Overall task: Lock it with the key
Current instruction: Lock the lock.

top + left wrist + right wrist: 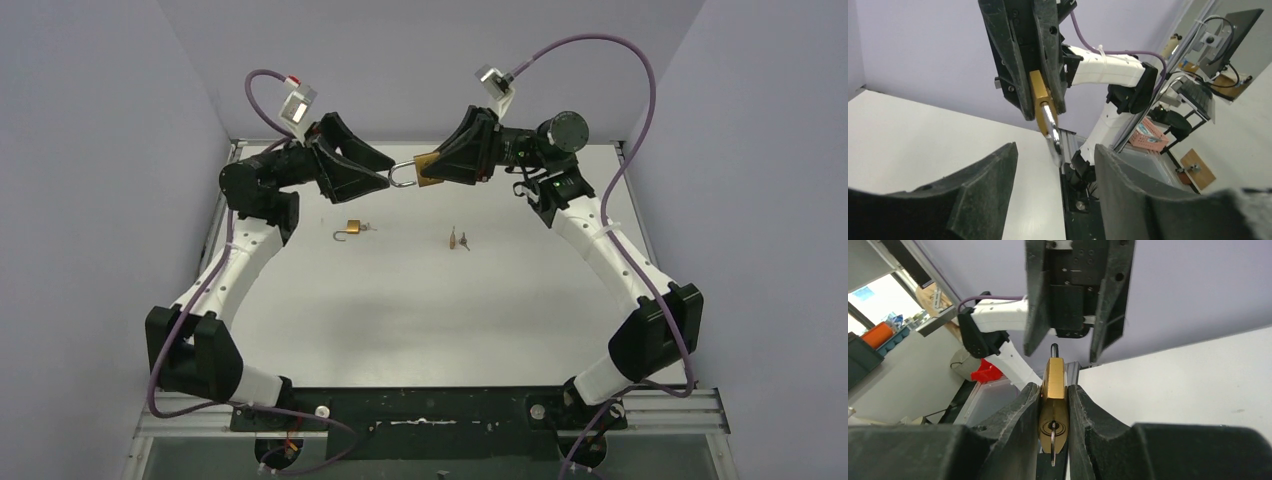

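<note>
A brass padlock [430, 168] is held in mid-air over the table's far edge, at 12 o'clock in the overhead view, its flat sides pinched in the right gripper [437, 170]. Its silver shackle [403, 177] points to 9 o'clock. A small key [1052, 449] sits in the keyhole at the body's opposite, 3 o'clock end.

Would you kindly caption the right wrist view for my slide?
Right gripper clamps a brass padlock, key in its keyhole, facing the open left gripper.
</note>
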`<state>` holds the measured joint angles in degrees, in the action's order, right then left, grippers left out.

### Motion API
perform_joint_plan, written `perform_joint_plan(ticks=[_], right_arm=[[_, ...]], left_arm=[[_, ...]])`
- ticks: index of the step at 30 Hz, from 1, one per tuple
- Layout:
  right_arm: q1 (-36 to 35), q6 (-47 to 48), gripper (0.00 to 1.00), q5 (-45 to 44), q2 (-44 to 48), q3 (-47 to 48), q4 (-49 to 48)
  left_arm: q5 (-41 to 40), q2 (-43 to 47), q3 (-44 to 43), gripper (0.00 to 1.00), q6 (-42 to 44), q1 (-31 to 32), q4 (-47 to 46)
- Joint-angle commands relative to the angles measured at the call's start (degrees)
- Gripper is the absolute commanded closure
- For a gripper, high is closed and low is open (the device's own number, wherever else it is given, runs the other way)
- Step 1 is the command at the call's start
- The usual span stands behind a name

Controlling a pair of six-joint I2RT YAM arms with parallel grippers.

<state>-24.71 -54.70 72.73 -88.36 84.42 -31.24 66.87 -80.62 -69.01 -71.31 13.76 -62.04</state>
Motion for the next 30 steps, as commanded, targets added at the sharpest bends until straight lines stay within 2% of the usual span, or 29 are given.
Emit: perform_joint_plan(ticks=[1, 11, 16, 19, 28, 30], right_arm=[[-0.15, -11.3, 1.0, 2.32, -0.87, 5.13, -16.11], [-0.16, -13.33, 1.0, 3.01, -2.26, 5.73, -17.65], [-0.16, -13.33, 1.0, 3.22, -2.6, 5.27, -17.75], [-0.13, -13.33, 1.0, 3.08, -2.73, 5.14, -17.97], [-0.09, -13.81, 1.0, 3.31, -2.66, 4.93, -18.33], [-0.14, -13.86, 1.0, 3.47, -2.55, 4.67, -18.41]], left_arm=[[4.88, -4.7, -5.46, 0.47, -16.56, -0.19, -17.76], [4.47, -5.48, -7.26, 0.46, -15.7, 0.52, -17.82], [4.74, -4.75, -7.79, 0.36, -15.73, 1.35, -17.85], [5.86, -4.46, -8.04, 0.36, -15.79, 2.31, -17.77], [6.61, -5.53, -8.45, 0.62, -16.46, 3.82, -17.85], [6.33, -5.68, -9.06, 0.62, -16.64, 3.66, -17.85]])
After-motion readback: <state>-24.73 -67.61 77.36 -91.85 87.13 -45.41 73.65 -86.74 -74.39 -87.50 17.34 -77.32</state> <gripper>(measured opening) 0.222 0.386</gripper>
